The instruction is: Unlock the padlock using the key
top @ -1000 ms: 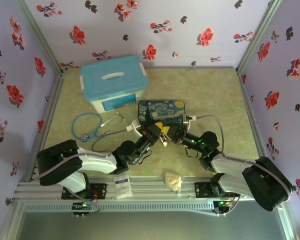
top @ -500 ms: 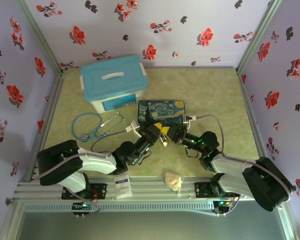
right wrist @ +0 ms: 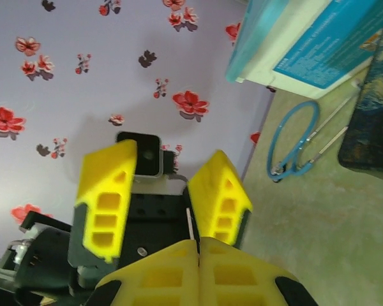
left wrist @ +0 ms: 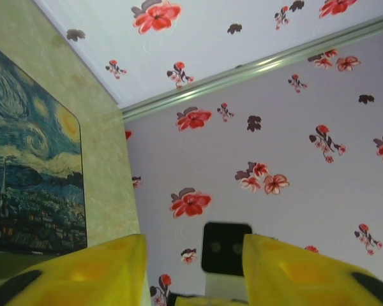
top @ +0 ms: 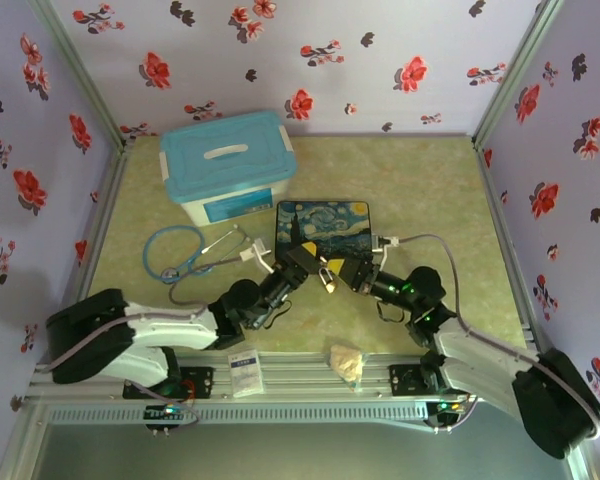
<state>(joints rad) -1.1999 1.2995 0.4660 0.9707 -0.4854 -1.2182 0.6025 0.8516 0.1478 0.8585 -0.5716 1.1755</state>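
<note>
My right gripper (right wrist: pixel 199 241) is shut, and a thin silvery metal strip (right wrist: pixel 190 223) sticks out from between its pads; it looks like the key seen edge-on. Facing it a short way off, my left gripper (right wrist: pixel 171 150) stands open with nothing between its yellow fingers (right wrist: pixel 108 197). In the top view the two grippers meet tip to tip, left (top: pixel 302 256) and right (top: pixel 332 276), just in front of the starry-night box (top: pixel 325 225). The left wrist view looks between open jaws (left wrist: pixel 193 245) at the wall and at the box (left wrist: pixel 32 178). The padlock shows in the top view, just below the grippers.
A white bin with a blue lid (top: pixel 230 165) stands at the back left. A blue stethoscope (top: pixel 185 252) lies in front of it, close to my left arm. A crumpled beige wrapper (top: pixel 347 360) and a white packet (top: pixel 245 373) sit on the near rail. Flowered walls close in three sides.
My left gripper has opened and let go, and its arm has shifted a little to the left. The right gripper closed fully and has stayed shut on the strip, its arm stretched a little further.
</note>
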